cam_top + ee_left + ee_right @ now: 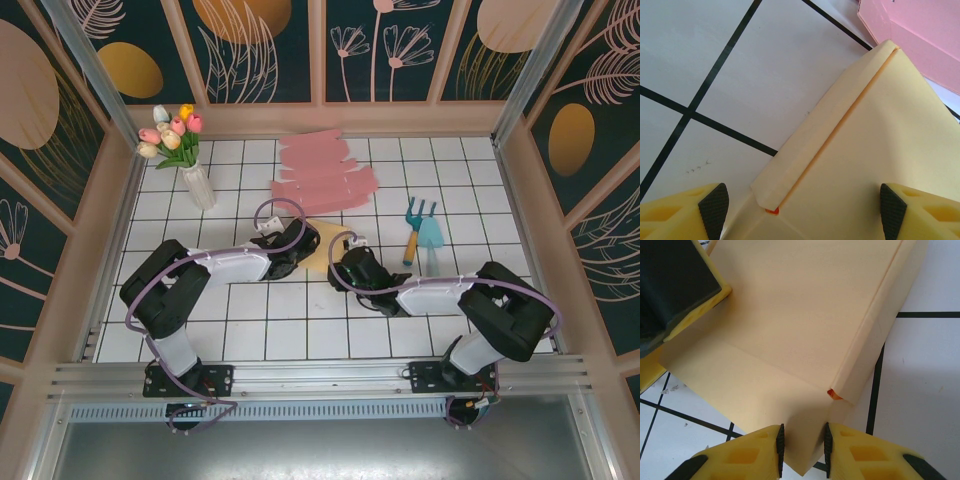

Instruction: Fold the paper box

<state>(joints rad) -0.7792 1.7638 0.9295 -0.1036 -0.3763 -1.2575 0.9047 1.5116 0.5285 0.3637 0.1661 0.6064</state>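
Observation:
The paper box (319,256) is a cream box with raised sides on the tiled table (250,330) between my two arms. In the left wrist view the paper box (875,150) has a narrow side flap (825,130) folded over, with a small orange mark at the flap's end. My left gripper (802,212) is open, its pads wide apart over the box. My right gripper (802,447) is closing on a flap of the paper box (790,315). The left gripper (675,285) holds still over the box's left side.
Flat pink box blanks (320,172) lie behind the cream box, their edge close to it (920,30). A white vase of tulips (195,175) stands at the back left. A blue trowel and fork (425,235) lie to the right.

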